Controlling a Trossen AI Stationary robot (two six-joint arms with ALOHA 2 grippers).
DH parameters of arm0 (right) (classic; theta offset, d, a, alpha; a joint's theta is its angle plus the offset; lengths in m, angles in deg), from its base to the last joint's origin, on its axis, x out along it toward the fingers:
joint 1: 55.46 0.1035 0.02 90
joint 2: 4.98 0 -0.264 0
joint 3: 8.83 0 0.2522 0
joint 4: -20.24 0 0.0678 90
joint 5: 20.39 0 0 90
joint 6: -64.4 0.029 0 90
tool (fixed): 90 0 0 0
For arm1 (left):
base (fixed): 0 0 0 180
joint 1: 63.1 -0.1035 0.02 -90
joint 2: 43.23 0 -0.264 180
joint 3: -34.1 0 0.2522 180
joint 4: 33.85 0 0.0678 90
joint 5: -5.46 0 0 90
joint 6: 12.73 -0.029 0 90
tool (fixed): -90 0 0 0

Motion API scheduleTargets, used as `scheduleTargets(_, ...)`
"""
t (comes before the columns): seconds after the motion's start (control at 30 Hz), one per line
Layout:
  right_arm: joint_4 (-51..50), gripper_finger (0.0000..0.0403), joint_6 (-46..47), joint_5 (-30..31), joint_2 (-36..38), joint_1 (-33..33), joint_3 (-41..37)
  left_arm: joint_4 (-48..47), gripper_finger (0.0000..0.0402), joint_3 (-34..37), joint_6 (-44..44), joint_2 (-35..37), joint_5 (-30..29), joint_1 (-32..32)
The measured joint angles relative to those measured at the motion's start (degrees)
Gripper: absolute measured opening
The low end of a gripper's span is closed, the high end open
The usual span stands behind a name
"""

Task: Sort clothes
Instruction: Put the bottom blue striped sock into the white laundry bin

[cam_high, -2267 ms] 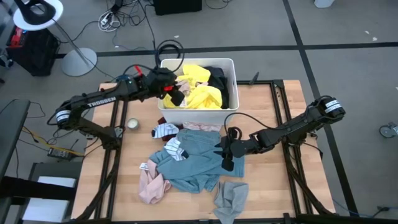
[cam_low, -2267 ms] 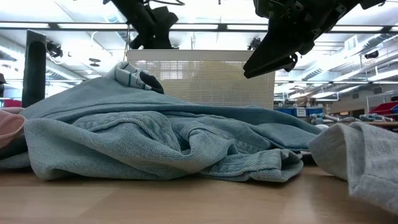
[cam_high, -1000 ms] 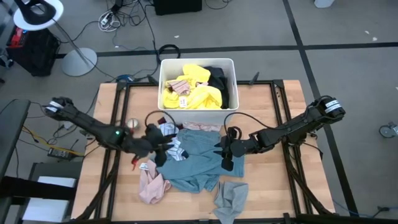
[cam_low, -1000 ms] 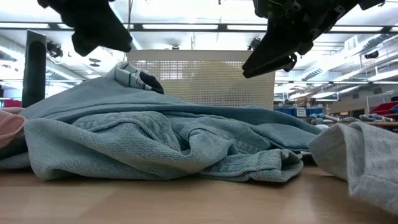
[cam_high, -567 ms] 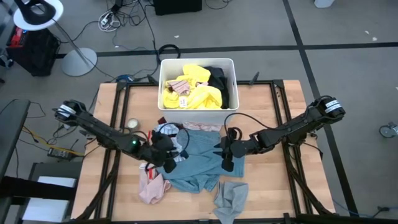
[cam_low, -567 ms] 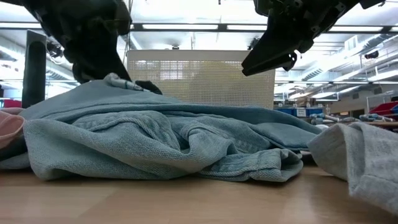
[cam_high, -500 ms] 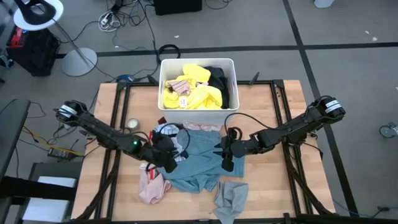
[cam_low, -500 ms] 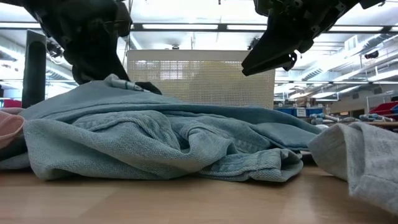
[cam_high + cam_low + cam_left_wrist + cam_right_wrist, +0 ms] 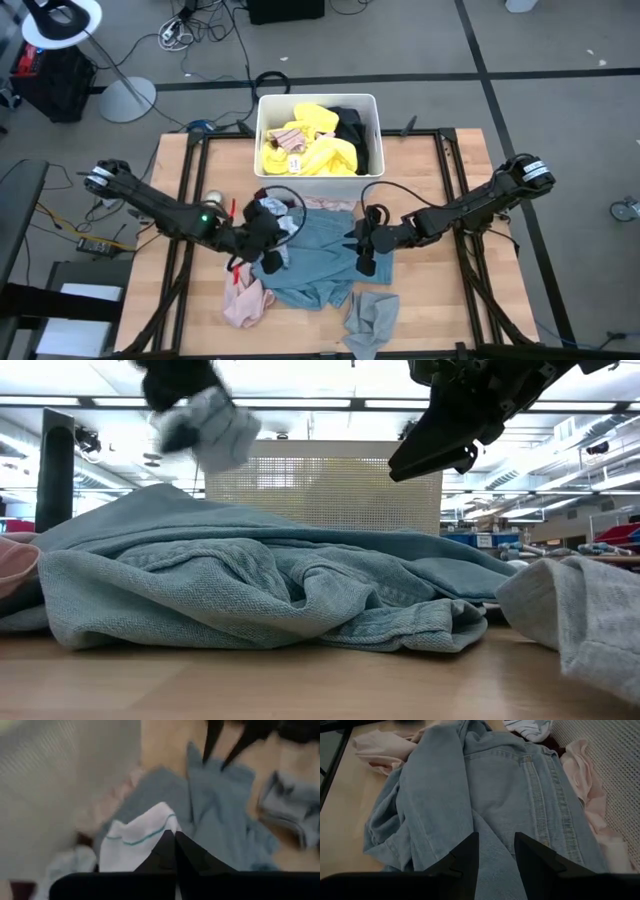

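The left claw [image 9: 175, 837] is pinched on a small white sock with a teal stripe [image 9: 135, 842], lifted above the light blue denim shirt [image 9: 320, 250] on the wooden desk [image 9: 440, 200]. Light and limp, it should hold by its bunched edge. The right claw [image 9: 495, 845] hovers spread over the denim.

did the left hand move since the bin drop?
Yes. The left hand has gone from over the white bin to the table, shut on a white sock.
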Motion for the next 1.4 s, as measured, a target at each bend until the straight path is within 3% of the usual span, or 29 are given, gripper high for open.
scheduleTargets(0.17, 0.34, 0.0126, 0.0, -0.01, 0.0, 0.0, 0.0, -7.75, 0.0001, -11.09, -6.65, 0.78, -3.07, -3.93)
scheduleTargets(0.53, 0.25, 0.0126, 0.0, -0.01, 0.0, 0.0, 0.0, -6.6, 0.0001, -28.31, -31.08, 1.15, -3.5, -21.68)
scheduleTargets(0.67, 0.08, 0.0126, -0.06, -0.01, 0.0, 0.0, 0.0, -1.84, 0.0007, -28.64, -39.51, 1.09, -3.53, -28.51)
scheduleTargets(0.8, -0.05, 0.0126, -0.33, -0.01, 0.0, 0.0, 0.0, -0.4, 0.0017, -28.27, -39.5, 0.57, -3.05, -34.49)
scheduleTargets(1.0, -0.33, 0.0126, -0.98, -0.01, 0.0, 0.0, 0.0, -1.74, 0.0065, -23.52, -33.02, 0.25, 9.05, -42.12)
scheduleTargets(1.1, -0.51, 0.0126, -0.98, -0.01, 0.0, 0.0, 0.0, -1.99, 0.0098, -20.07, -30.54, 0.25, 11.12, -45.14)
scheduleTargets(1.27, -0.57, 0.0126, -1.01, -0.01, 0.0, 0.0, 0.0, -3.31, 0.0129, -17.08, -28.76, 0.23, 11.35, -46.58)
scheduleTargets(1.4, -0.88, 0.0126, -1.03, -0.02, 0.0, 0.0, 0.0, -6.17, 0.0132, -17.04, -29.69, 0.31, 16.27, -44.11)
